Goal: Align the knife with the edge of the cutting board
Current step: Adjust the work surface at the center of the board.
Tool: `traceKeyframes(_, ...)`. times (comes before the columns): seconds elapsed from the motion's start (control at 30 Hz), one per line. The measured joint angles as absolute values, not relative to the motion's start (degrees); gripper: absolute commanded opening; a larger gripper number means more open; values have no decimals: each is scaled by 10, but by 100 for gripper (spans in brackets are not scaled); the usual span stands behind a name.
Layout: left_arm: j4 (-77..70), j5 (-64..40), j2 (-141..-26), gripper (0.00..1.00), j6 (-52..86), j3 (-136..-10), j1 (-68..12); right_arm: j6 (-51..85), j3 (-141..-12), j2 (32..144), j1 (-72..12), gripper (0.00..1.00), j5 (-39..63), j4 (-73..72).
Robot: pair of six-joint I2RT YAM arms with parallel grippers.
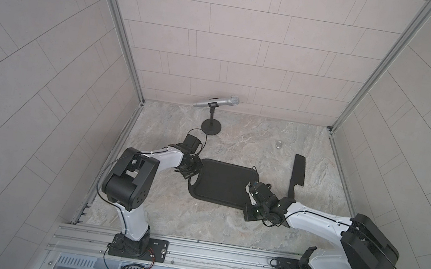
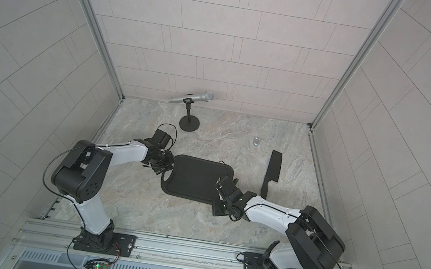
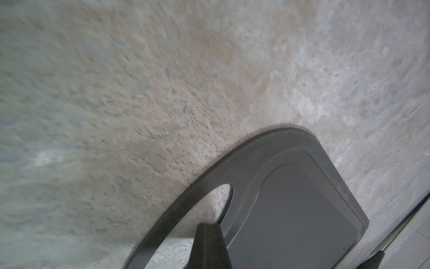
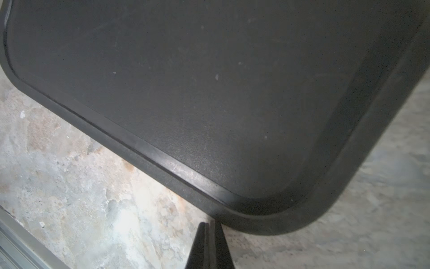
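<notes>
Black board (image 1: 221, 183) lies on the worktop (image 1: 223, 224), knife (image 1: 298, 174) apart from it. Left hand (image 3: 207, 227) at its handle hole, right hand (image 4: 210, 224) at a corner, both pressed together, empty.

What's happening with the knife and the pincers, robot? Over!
Both shut, holding nothing: left pincer at cutting board handle end, right pincer by opposite end's corner. Knife flat on table, right of board, not touching. Right arm close to knife handle.
</notes>
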State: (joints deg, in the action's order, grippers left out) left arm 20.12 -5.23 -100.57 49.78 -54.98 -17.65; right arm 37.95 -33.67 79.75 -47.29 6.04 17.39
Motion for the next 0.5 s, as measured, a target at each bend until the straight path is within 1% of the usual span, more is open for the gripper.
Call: traceKeyframes(0.5, 197, -62, -1006, 0, 502, -548, -176, 380, -339, 799, -450, 0, 43, 174)
